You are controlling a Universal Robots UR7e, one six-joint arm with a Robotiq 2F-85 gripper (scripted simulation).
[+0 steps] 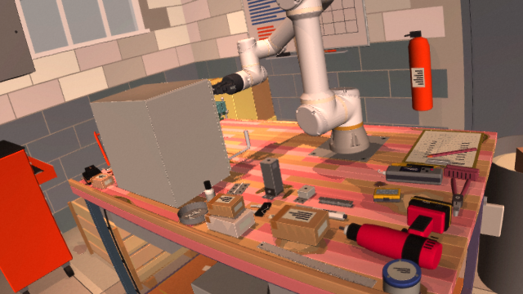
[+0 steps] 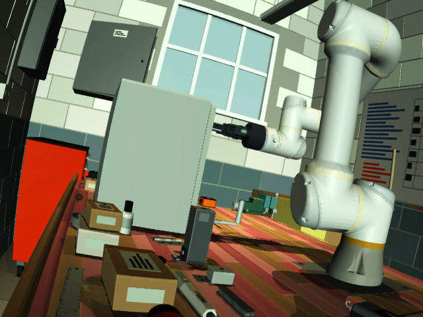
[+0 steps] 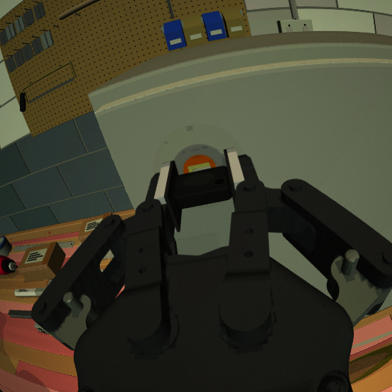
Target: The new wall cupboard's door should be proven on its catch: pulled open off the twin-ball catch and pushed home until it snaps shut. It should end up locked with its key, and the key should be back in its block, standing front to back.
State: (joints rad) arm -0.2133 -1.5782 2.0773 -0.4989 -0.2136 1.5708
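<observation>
The black key (image 3: 199,185) sits in the round lock (image 3: 197,161) on the grey cupboard's door (image 3: 278,146), with an orange mark showing behind its head. My gripper (image 3: 199,175) is closed on the key's head, level against the upper part of the door. From the side cameras the gripper (image 1: 215,87) (image 2: 218,129) meets the front face of the cupboard (image 1: 159,141) (image 2: 155,153) near its top edge. The door lies flat on the cabinet. The dark key block (image 1: 271,176) (image 2: 199,235) stands upright on the bench before the cupboard, its top slot hidden from me.
Cardboard boxes (image 1: 300,223) (image 1: 225,205), a small bottle (image 1: 208,189), a steel ruler (image 1: 316,264) and a red drill (image 1: 394,243) crowd the bench front. A hex key (image 1: 244,145) and green vise (image 2: 263,201) lie behind the cupboard's corner. A clipboard (image 1: 445,149) lies far right.
</observation>
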